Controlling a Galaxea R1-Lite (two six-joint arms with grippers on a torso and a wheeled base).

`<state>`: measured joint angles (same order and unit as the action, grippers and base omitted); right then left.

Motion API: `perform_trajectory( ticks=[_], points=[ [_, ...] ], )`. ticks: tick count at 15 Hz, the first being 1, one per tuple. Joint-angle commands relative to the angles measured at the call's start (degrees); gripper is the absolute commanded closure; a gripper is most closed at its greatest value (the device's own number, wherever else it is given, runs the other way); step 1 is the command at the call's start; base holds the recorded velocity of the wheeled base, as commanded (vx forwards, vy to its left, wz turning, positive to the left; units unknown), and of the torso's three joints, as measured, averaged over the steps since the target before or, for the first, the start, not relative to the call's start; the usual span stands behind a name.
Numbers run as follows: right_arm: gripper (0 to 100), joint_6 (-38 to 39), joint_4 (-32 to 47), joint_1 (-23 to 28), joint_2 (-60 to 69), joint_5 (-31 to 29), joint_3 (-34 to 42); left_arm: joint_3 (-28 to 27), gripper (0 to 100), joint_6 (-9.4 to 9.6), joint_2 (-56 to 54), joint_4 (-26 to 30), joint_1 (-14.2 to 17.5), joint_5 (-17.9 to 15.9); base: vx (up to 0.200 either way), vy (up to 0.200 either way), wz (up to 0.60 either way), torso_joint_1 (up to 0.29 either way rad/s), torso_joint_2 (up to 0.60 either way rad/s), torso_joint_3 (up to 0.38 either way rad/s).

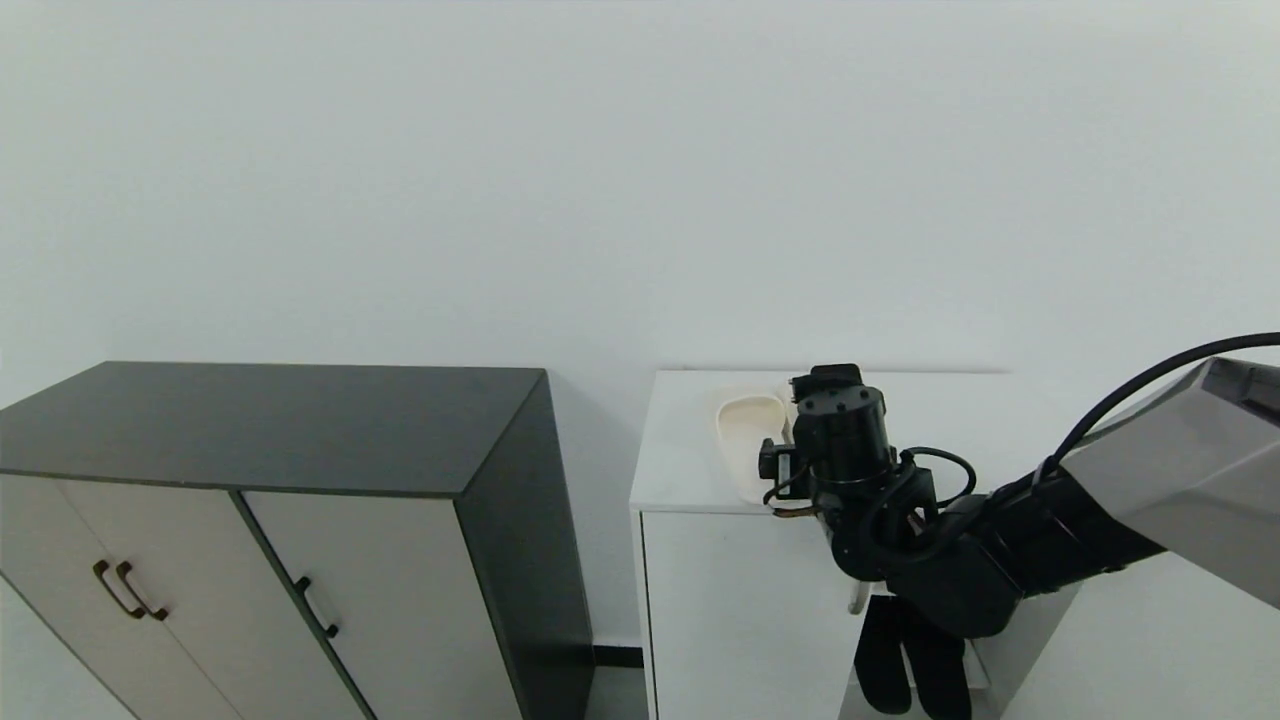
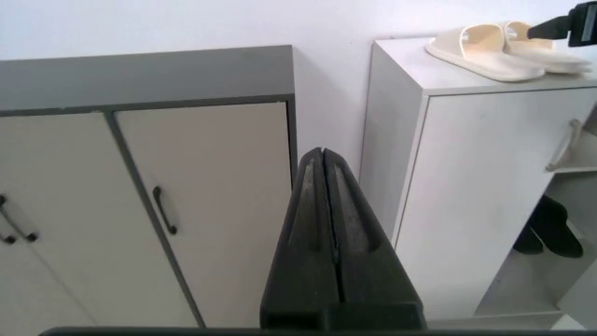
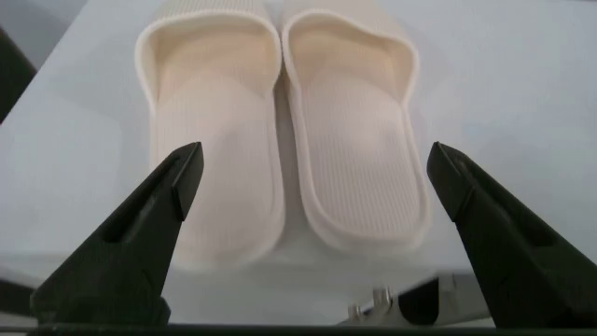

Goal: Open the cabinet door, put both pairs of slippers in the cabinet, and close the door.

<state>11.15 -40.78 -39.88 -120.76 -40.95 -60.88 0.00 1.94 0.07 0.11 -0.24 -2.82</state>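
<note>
Cream slippers [image 3: 216, 140]: two atop white cabinet [image 1: 740, 600] | right pincer [image 3: 314, 159] apart | left wrist view adds two black slippers [image 2: 550, 229] inside | left pincer [image 2: 324, 163] together

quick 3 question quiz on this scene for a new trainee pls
1. True or false: the right gripper is open, at the cream slippers on top of the white cabinet.
2. Where are the black slippers? A: on top of the white cabinet. B: inside the white cabinet. C: beside the cream slippers.
3. Fill in: the left gripper has its fingers ___.

Key: 1 true. 2 B. 3 shut.
</note>
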Motion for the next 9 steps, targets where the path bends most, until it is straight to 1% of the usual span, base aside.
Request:
perform_trajectory(
  ticks=[1, 5, 7, 9],
  points=[
    [0, 0.01, 0.00, -0.03, -0.88, 0.25, -0.03, 0.00, 100, 0.00, 0.01, -0.02, -0.02, 0.00, 0.000, 0.000, 0.00, 0.000, 0.00, 0.000],
    [0, 0.01, 0.00, 0.94, -2.90, 2.10, -2.84, 0.00, 100, 0.00, 0.01, -0.02, -0.02, 0.00, 0.000, 0.000, 0.00, 0.000, 0.00, 0.000],
    [0, -0.08, 0.08, 2.35, -4.57, 4.65, -5.92, 0.00, 100, 0.00, 0.01, -0.02, -0.02, 0.00, 0.000, 0.000, 0.00, 0.000, 0.00, 0.000],
    [0, -0.43, 0.44, 3.84, -7.91, 4.65, -10.31, 0.00, 100, -0.09, 0.01, -0.02, -0.02, 0.00, 0.000, 0.000, 0.00, 0.000, 0.00, 0.000]
  ],
)
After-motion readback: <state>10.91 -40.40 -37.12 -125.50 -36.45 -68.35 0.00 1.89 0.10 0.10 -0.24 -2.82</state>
